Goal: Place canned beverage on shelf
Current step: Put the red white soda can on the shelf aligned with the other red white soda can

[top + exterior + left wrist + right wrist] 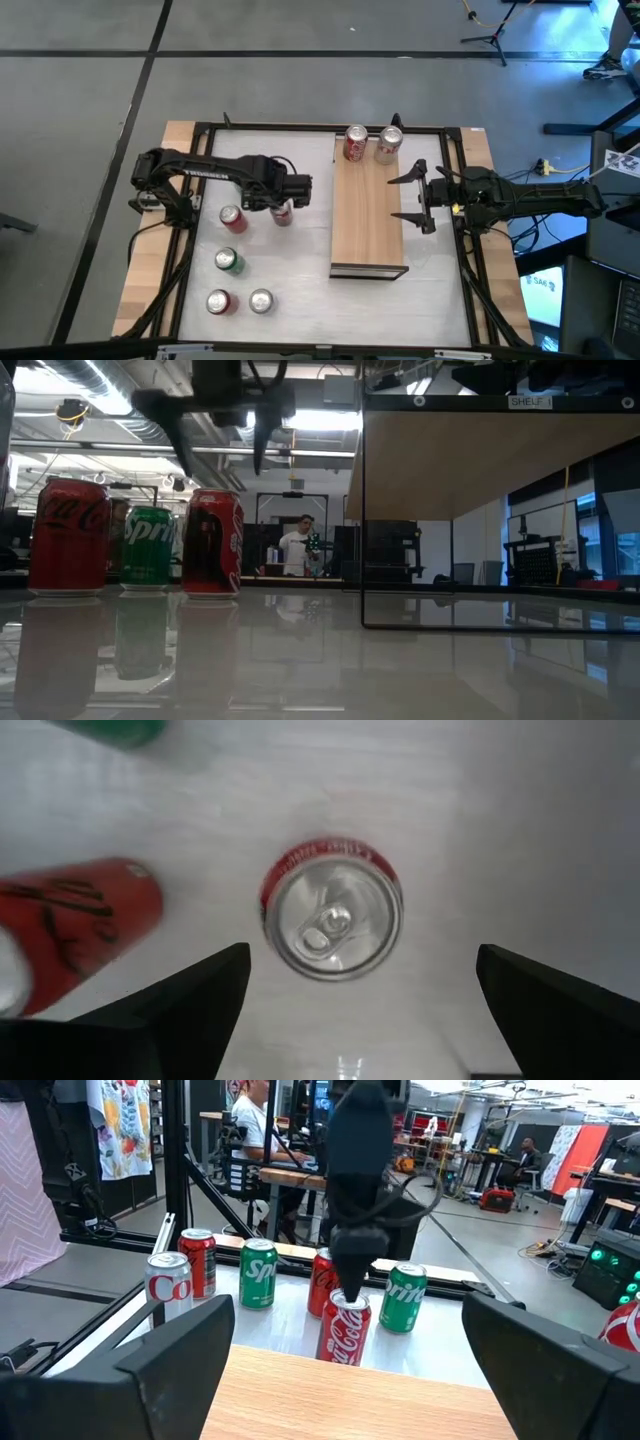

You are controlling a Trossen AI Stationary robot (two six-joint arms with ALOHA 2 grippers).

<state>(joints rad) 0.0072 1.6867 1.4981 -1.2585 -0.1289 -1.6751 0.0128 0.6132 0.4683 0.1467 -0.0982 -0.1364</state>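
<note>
A red cola can (332, 910) stands upright on the white table, left of the shelf (368, 215). My left gripper (290, 195) hangs just above it, pointing down and open. One finger (190, 1010) stands to each side of the can's top, and neither touches it; in the low view the fingertips (185, 445) end above the can (212, 542). The shelf is a light-wood board on a dark frame, with two cans (354, 143) (389, 145) standing at its far end. My right gripper (418, 195) waits open and level at the shelf's right edge.
Left of the shelf, other cans stand on the table: a red one (232, 219), a green one (229, 261), and a red (218, 302) and a silver one (261, 301) near the front edge. The shelf's near half (368, 245) is bare wood.
</note>
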